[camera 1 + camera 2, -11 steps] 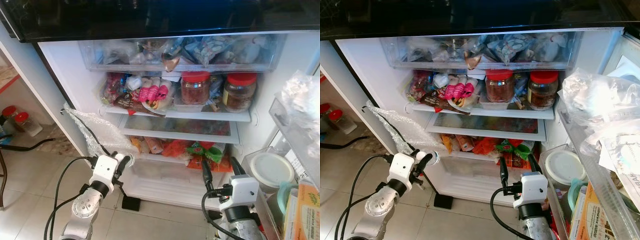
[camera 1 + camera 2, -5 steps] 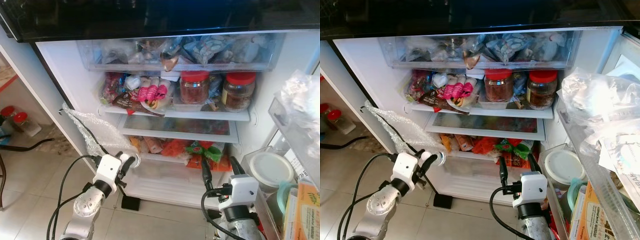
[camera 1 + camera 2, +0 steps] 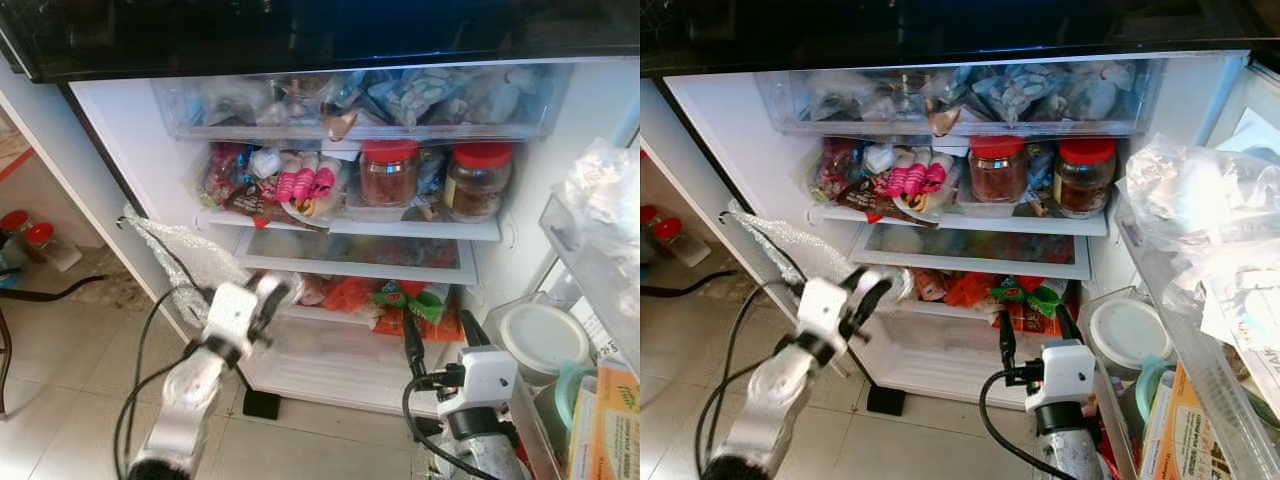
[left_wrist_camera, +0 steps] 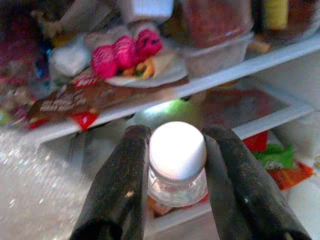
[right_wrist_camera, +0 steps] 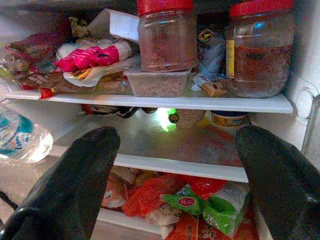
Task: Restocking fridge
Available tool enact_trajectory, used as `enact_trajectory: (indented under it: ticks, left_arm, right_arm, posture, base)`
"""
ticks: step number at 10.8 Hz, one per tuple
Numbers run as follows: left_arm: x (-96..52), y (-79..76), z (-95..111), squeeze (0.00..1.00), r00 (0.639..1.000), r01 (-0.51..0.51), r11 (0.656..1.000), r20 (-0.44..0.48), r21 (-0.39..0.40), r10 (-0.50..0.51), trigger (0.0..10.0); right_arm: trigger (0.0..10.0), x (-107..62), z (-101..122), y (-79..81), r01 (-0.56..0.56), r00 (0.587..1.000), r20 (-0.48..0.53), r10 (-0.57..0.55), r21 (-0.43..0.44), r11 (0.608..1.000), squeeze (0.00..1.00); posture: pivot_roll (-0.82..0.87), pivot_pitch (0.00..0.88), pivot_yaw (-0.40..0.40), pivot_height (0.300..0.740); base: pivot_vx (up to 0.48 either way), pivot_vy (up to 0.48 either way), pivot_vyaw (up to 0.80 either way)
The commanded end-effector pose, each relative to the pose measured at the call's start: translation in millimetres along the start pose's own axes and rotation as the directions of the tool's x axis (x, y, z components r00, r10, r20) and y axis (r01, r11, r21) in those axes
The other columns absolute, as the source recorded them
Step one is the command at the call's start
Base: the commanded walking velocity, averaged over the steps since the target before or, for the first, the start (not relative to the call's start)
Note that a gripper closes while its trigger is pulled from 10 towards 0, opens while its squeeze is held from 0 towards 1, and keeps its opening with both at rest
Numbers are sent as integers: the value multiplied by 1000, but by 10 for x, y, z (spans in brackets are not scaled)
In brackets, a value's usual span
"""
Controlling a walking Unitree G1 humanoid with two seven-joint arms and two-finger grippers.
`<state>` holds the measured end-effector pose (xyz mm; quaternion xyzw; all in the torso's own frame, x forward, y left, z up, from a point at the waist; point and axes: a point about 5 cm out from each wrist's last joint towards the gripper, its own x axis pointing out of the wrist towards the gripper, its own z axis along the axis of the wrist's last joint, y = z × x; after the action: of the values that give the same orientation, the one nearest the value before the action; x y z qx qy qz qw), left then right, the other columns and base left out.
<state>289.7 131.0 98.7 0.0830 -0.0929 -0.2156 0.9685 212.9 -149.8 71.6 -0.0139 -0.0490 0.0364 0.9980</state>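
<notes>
The fridge [image 3: 140,170] stands open before me. My left gripper [image 3: 277,296] is shut on a clear bottle with a white cap [image 4: 177,150], held in front of the glass shelf's left end; the bottle's body [image 5: 20,142] also shows in the right wrist view. My right gripper [image 3: 438,340] stands open low in front of the crisper area, nothing between its fingers [image 5: 75,175]. Two red-lidded jars [image 3: 390,175] and pink-wrapped snacks [image 3: 305,185] sit on the upper shelf. The glass shelf [image 3: 360,262] below them has a tub and other items at its back.
A clear drawer [image 3: 350,105] of bags sits on top. Orange and green packets [image 3: 400,305] lie under the glass shelf. Bubble wrap [image 3: 175,250] hangs at the left wall. The door shelves [image 3: 570,330] on the right hold a white-lidded tub and cartons. Jars [image 3: 40,245] stand on the floor at left.
My left arm has risen and swung right and forward, carrying the bottle up to the glass shelf's left end. The right arm has held still.
</notes>
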Motion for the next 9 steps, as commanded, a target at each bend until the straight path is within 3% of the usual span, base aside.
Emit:
enact_trajectory:
  ticks: [1, 3, 9]
  left_arm:
    - [5, -15, 14, 0, 1000, 23, 1000, 0, -20, -23, 10000]
    - [-49, -28, -98, 0, 998, 29, 998, -50, -50, -31, 10000]
    - [-102, 41, -108, 0, 997, 17, 998, -77, -54, -22, 10000]
  right_arm:
    - [10000, 12, -13, -75, 41, 999, -8, -41, 9, 999, 0]
    - [10000, 25, -7, -84, 49, 999, -3, -49, 8, 999, 0]
    - [10000, 7, -53, -78, 72, 997, -25, -72, 4, 997, 0]
  posture:
    - [-209, 39, 124, 740]
    - [-216, 28, 129, 740]
    - [-203, 26, 131, 740]
  base:
    - [0, 0, 0]
    - [0, 0, 0]
    - [0, 0, 0]
